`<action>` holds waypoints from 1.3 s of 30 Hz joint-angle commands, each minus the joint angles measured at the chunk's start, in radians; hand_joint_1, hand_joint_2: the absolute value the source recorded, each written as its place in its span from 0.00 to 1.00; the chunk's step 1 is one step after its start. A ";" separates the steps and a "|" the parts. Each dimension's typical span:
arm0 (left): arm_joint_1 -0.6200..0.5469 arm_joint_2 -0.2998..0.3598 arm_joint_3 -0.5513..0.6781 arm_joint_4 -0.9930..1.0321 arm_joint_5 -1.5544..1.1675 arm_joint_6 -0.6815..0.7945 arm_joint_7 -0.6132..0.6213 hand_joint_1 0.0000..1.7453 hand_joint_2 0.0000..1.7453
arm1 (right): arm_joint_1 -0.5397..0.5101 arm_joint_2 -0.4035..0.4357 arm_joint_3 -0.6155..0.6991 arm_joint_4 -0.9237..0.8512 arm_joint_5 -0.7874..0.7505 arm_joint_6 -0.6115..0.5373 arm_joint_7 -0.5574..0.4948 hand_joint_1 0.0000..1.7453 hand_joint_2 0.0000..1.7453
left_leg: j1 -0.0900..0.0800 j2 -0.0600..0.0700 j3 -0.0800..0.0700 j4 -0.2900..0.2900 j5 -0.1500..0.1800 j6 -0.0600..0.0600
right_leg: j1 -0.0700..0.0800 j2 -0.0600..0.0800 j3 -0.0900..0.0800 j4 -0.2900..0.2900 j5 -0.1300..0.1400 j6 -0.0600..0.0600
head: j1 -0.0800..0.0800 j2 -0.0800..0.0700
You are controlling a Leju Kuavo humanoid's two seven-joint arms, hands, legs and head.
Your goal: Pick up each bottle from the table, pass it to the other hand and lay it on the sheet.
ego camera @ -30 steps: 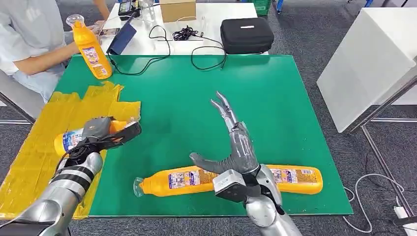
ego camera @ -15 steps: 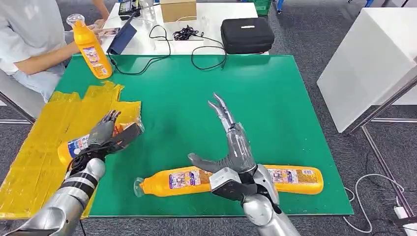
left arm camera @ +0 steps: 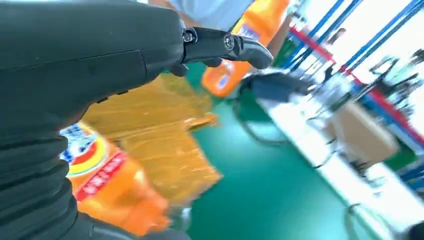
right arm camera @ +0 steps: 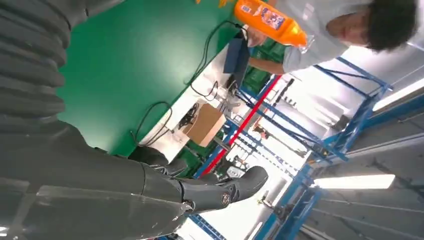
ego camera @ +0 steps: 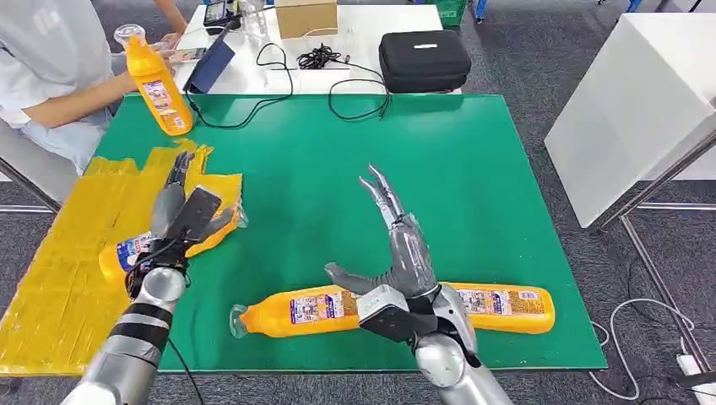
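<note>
My left hand [ego camera: 180, 215] has risen since a second ago: its fingers, then low over the small bottle [ego camera: 135, 250], now stretch flat above it, holding nothing. That bottle lies on the yellow sheet [ego camera: 63, 278]. My right hand [ego camera: 400, 253] hangs spread and empty over the green mat [ego camera: 473, 169], above two long bottles [ego camera: 295, 310] lying end to end near the front edge. Another bottle [ego camera: 159, 84] stands upright on the table.

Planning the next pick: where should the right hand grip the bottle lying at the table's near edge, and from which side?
Grip the bottle mid-body, on its label, coming from above. It lies flat on the green mat, cap toward the robot's left, so its round sides are free to close on. The right hand hangs open just beyond it.
</note>
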 commanded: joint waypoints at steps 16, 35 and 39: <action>0.094 -0.037 -0.035 -0.314 0.240 -0.063 -0.067 0.00 1.00 | -0.179 -0.166 0.280 0.315 0.280 0.214 0.148 0.00 1.00 | 0.001 0.001 0.005 -0.001 -0.002 0.000 | 0.001 0.000 0.006 -0.002 -0.001 -0.001 | 0.000 0.000; 0.090 -0.073 -0.044 -0.217 0.378 -0.013 -0.138 0.00 1.00 | -0.354 -0.154 0.480 0.638 0.223 0.282 0.225 0.00 1.00 | 0.001 -0.001 0.007 -0.001 -0.002 -0.001 | 0.001 -0.002 0.007 -0.001 -0.002 -0.001 | 0.000 0.000; 0.093 -0.081 -0.053 -0.214 0.384 -0.011 -0.138 0.00 1.00 | -0.367 -0.120 0.478 0.716 0.250 0.263 0.272 0.00 1.00 | 0.001 0.000 0.007 -0.001 -0.002 -0.001 | 0.001 -0.001 0.007 -0.001 -0.002 -0.001 | 0.000 0.000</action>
